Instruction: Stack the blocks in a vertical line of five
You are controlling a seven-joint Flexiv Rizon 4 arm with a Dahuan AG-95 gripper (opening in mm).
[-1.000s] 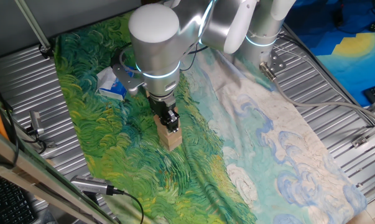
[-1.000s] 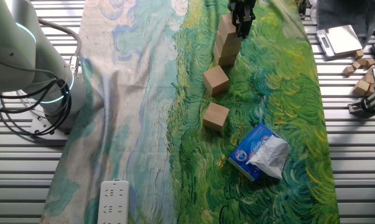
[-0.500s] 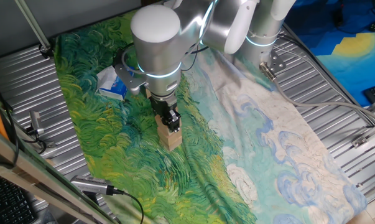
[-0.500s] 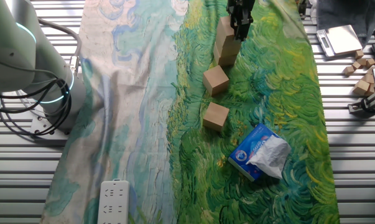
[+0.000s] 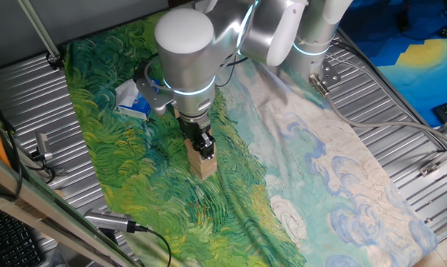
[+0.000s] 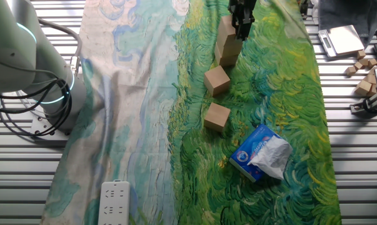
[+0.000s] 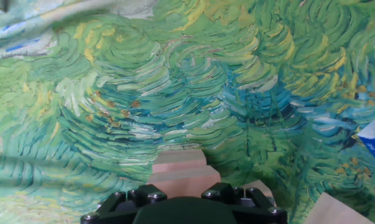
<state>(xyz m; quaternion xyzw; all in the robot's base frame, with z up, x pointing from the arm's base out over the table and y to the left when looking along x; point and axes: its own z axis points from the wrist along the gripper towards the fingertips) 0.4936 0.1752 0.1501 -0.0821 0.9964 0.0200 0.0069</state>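
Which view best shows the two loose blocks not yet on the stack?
The other fixed view: both loose blocks lie unobstructed on the cloth below the stack. The hand view catches only one corner; in one fixed view the arm hides them.

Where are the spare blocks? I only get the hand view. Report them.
Observer: One loose block sits on the cloth just beside the stack.
Operator: Give me the other one.
Observer: The second loose block lies farther out, between the first and the blue-and-white packet.
Operator: Now the tool.
Observer: The tool is at the top of the stack; whether it grips, I cannot tell.
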